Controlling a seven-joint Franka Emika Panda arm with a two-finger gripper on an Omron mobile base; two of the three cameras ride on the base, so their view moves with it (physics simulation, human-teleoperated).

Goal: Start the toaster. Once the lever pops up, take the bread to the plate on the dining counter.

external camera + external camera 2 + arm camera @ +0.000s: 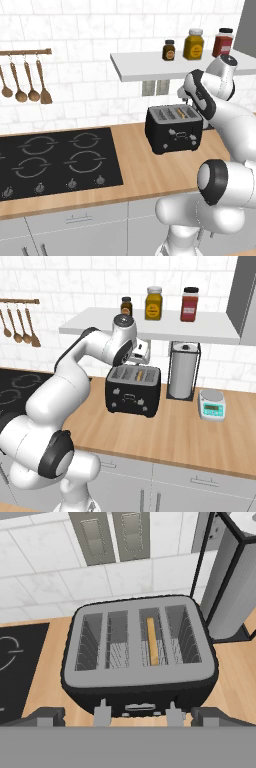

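While the white arm bends over the wood counter [200, 431] by the tiled wall, its two-finger gripper [128, 717] hangs above the one black boxy toaster [173, 129], with both dark fingertips [48, 716] at the bottom of the hand view spread wide apart and holding nothing. From the left base camera the toaster sits right of centre; from the right base camera it stands in the middle of the frame, partly under the arm's wrist. I count four long slots across its grey top, and one thin golden-brown bread slice [152, 641] stands on edge in the third slot from the left in the hand view, sunk down inside it. Small silver knobs show on the toaster's front face. One black hob [55, 162] with four ring burners fills the lower left of the left base view. Four wooden utensils [25, 82] hang from one rail at the upper left. Three jars [154, 303] stand in a row on the grey wall shelf [210, 328] near the top of the right base view: a small dark one, a yellow one and a red one. One paper-towel roll in a black wire stand [182, 371] rises just right of the toaster, and one small white kitchen scale [211, 404] lies further right on the counter.
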